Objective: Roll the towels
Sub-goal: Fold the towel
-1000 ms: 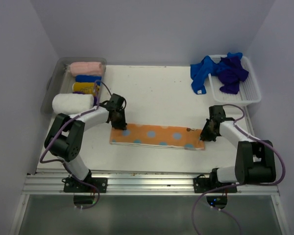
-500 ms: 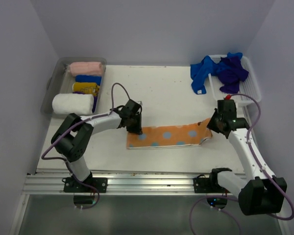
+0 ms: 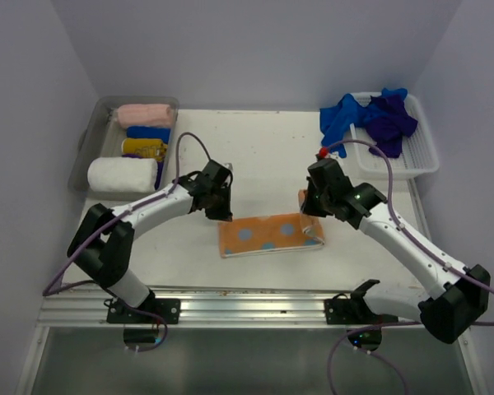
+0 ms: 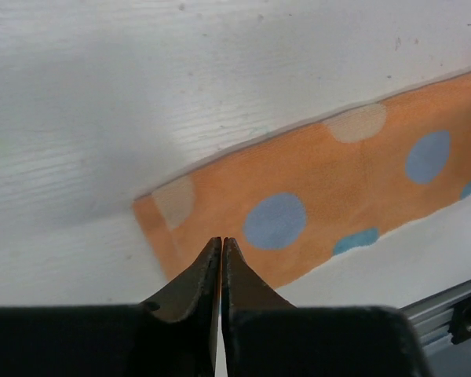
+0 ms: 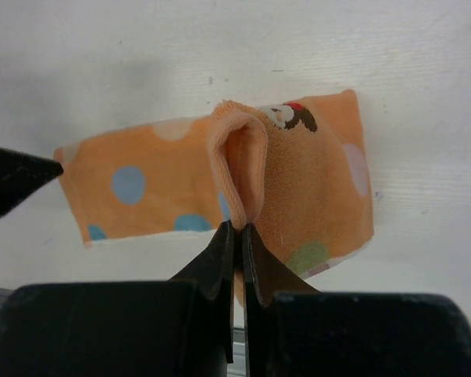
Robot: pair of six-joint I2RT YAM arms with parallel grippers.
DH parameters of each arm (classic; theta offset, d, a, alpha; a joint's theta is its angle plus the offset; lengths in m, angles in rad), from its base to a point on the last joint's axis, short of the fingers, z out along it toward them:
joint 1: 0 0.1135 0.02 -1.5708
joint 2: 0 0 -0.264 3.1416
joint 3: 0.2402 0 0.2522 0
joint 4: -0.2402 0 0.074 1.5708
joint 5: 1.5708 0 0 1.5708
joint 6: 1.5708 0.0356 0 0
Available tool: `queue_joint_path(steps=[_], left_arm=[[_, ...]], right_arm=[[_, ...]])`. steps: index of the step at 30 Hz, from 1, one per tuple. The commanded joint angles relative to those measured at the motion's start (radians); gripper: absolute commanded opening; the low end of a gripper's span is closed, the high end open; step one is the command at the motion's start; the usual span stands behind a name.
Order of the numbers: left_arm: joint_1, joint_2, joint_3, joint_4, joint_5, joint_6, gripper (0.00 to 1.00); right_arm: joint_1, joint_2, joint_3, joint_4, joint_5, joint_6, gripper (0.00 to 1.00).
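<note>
The orange towel (image 3: 263, 236), peach with blue dots, lies near the middle of the bench (image 3: 255, 148), a little toward its 6 o'clock edge, its long side running from 9 to 3 o'clock. Its 3 o'clock end is lifted and doubled over the flat part in a soft loop, and my right tool (image 5: 237, 228) is clamped on the hem of that loop, jaws tight on the cloth. My left tool (image 4: 221, 242) sits at the 9 o'clock end, jaws drawn almost together with only a thin slit between them, tips a little above the towel's edge just beside its corner; no cloth is pinched there. Well apart, at 1 o'clock, the blue towels (image 3: 339, 122) and a purple towel (image 3: 391, 123) spill over the rim of a white basket (image 3: 424, 169). At 10 o'clock a grey bin (image 3: 84, 156) holds rolled towels: pink (image 3: 144, 113), blue (image 3: 146, 132), yellow (image 3: 142, 147) and white (image 3: 122, 174).
</note>
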Motion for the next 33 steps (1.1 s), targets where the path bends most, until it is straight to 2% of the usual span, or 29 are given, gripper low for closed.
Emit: queue_joint_path(steps=[1, 2, 7, 14, 19, 27, 33], left_arm=[[0.064, -0.067, -0.042, -0.105, -0.079, 0.014, 0.03], [0.078, -0.080, -0.081, -0.107, -0.108, 0.013, 0.00], [0.138, -0.109, -0.181, -0.073, -0.103, 0.019, 0.00], [0.138, -0.043, -0.218, 0.065, 0.010, 0.005, 0.00], [0.136, -0.026, -0.208, 0.096, 0.055, 0.004, 0.00], [0.136, -0.002, -0.249, 0.146, 0.088, 0.002, 0.00], [0.136, 0.011, -0.269, 0.165, 0.093, -0.004, 0.00]], right_arm=[[0.104, 0.058, 0.070, 0.001, 0.053, 0.045, 0.00], [0.120, 0.093, 0.082, 0.010, 0.055, 0.049, 0.00], [0.218, 0.176, 0.113, 0.057, 0.053, 0.063, 0.00], [0.329, 0.322, 0.189, 0.116, 0.050, 0.078, 0.00], [0.404, 0.465, 0.255, 0.133, 0.050, 0.091, 0.00], [0.444, 0.666, 0.373, 0.154, 0.036, 0.100, 0.00], [0.451, 0.741, 0.421, 0.166, 0.013, 0.103, 0.00]])
